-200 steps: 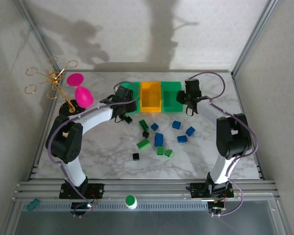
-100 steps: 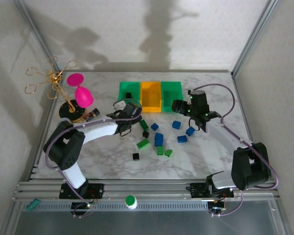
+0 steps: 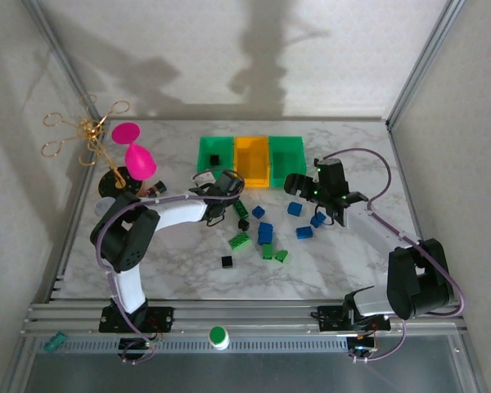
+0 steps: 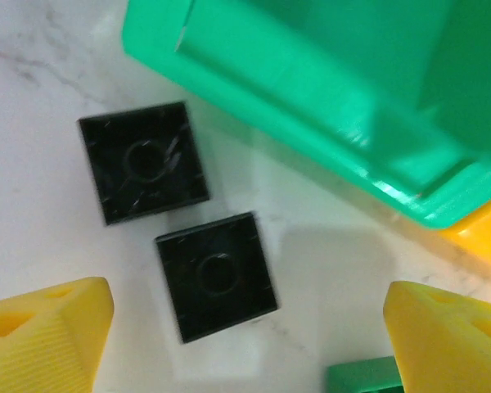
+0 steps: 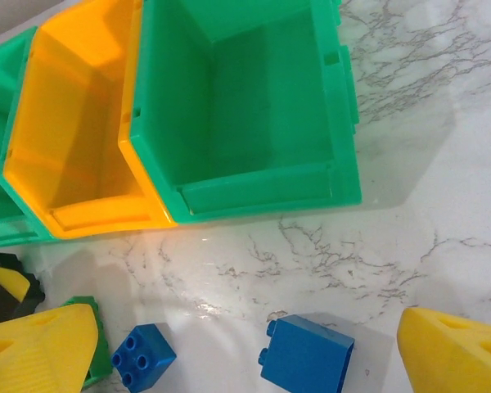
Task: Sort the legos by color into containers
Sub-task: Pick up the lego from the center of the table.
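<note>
Legos (image 3: 265, 233) lie scattered on the marble table (image 3: 172, 270), and we are looking down on blue, green and black bricks loose in front of three bins. At the far side the left green bin (image 3: 203, 164), orange bin (image 3: 251, 178) and right green bin (image 3: 286, 141) stand touching in a row. One black brick (image 3: 215, 158) sits inside the left green bin.

Over to the left gripper (image 4: 245, 344): we see its yellow fingers (image 4: 45, 344) spread wide and gripping nothing. Two black bricks (image 4: 143, 161) lie flat on the marble just ahead of them, undersides up, close by the corner of a green bin.

Now the right gripper (image 5: 245, 360): jaws wide apart too, nothing held. It hovers over a blue brick (image 5: 307, 354) that rests on the table between the fingertips (image 5: 37, 352), with a smaller blue brick (image 5: 143, 356) near it on the left. We have the right green bin and the orange bin just beyond, open tops toward us. A pink goblet (image 3: 135, 155) stands off to the left, well apart from the bricks.
</note>
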{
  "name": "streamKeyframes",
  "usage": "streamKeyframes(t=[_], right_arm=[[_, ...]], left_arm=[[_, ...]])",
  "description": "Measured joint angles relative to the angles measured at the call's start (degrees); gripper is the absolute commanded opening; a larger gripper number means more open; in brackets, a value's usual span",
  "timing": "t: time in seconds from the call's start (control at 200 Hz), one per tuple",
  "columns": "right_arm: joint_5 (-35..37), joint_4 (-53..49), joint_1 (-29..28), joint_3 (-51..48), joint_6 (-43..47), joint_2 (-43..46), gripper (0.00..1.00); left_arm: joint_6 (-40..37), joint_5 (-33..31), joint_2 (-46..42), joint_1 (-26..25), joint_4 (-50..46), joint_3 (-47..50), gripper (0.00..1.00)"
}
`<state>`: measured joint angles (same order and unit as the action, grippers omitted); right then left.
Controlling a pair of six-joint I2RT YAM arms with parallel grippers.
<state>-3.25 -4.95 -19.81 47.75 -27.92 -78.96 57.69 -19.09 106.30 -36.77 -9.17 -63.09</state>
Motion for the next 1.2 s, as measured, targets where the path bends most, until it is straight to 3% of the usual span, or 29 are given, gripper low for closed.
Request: streamKeyframes(t=[0.275, 0.526, 0.731, 0.981, 1.196], right_arm=[[0.2, 0.0, 0.0, 0.0, 0.0, 0.0, 0.99], [0.1, 0.0, 0.0, -0.2, 0.0, 0.0, 0.99], [0.1, 0.0, 0.0, -0.3, 0.0, 0.0, 0.99], [0.1, 0.5, 0.0, -0.8, -0.2, 0.0, 0.99], [0.1, 0.9, 0.0, -1.3, -0.3, 0.0, 0.99]], left_arm=[[0.0, -0.8, 2.7, -0.1, -1.1, -3.0, 0.75], [-0.1, -1.8, 2.8, -0.5, -1.6, -3.0, 0.61], [-0.7, -1.8, 3.7, -0.7, -2.7, -3.0, 0.61], [-1.7, -1.8, 5.0, -0.7, -2.9, -3.0, 0.45], [-2.2, -1.8, 5.2, -0.8, -3.1, -3.0, 0.41]])
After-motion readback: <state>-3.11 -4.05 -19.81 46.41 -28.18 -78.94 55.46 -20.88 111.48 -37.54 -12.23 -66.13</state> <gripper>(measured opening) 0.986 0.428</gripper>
